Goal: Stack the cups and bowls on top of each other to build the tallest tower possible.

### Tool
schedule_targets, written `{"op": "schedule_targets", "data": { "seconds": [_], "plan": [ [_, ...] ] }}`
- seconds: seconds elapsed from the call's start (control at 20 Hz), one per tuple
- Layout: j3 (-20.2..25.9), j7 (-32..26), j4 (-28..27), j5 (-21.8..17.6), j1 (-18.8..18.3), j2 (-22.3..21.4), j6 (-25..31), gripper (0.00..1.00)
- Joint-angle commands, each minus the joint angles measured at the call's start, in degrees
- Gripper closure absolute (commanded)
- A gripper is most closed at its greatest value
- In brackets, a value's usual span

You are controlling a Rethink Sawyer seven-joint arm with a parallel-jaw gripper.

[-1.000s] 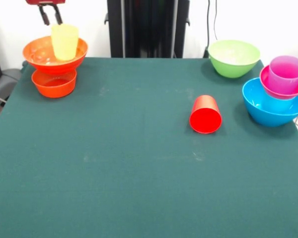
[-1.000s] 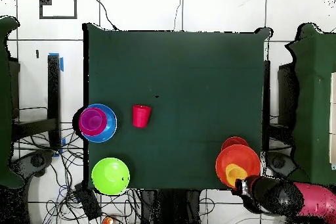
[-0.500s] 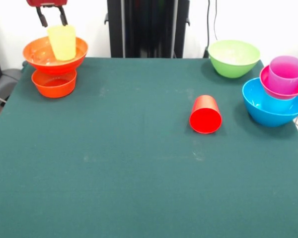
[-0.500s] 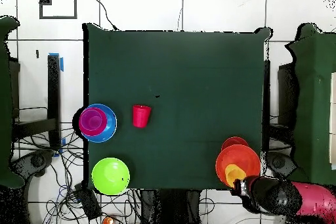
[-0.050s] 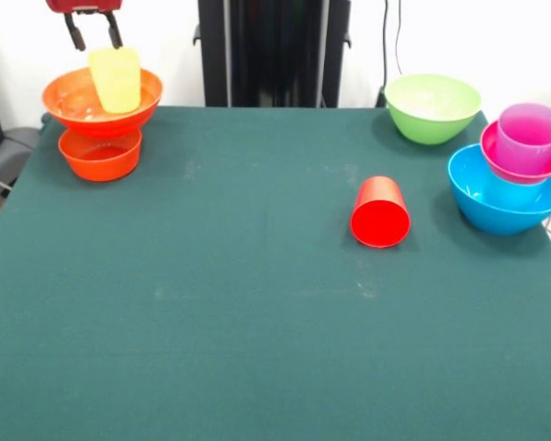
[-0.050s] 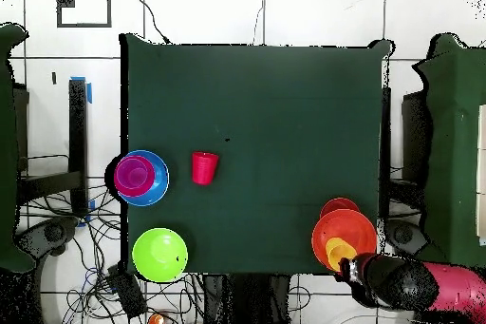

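Jaws: I see the gripper (image 5: pixel 94 35) spread, empty, just above the yellow cup (image 5: pixel 116 79).
Yellow cup: upright in the wide orange bowl (image 5: pixel 73 103), itself atop a small orange bowl (image 5: pixel 99 156).
Red cup (image 5: pixel 380 212): lying mid-table.
Handling: I judge it light, slick; pinch the rim wall.

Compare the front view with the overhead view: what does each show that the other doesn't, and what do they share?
Only the front view shows the stacking from the side: the wide orange bowl sits on a small orange bowl, the yellow cup stands in it, and the open gripper is above the cup. Only the overhead view shows the arm's black and red body, plus the tiled floor around the table. Both show the red cup on its side, the lime green bowl, and the purple cup in the magenta bowl in the blue bowl.
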Motion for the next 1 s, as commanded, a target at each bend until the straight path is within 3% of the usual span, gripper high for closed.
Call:
{"op": "schedule_targets", "data": {
  "seconds": [0.05,0.25,0.45,0.8,1.0],
  "plan": [
    [1.9,-10.0,-3.3,-3.1,2.6,1.7,-0.7,0.00],
    [5.4,-12.6,0.2,5.2,1.1,-5.8,4.4,0.00],
    [6.8,-11.8,2.1,9.7,1.5,-9.7,6.3,0.00],
    [5.9,-5.8,4.1,12.6,5.0,-11.4,5.2,0.00],
    [4.5,-0.2,5.1,14.4,9.4,-11.8,2.8,0.00]
  ]
}}
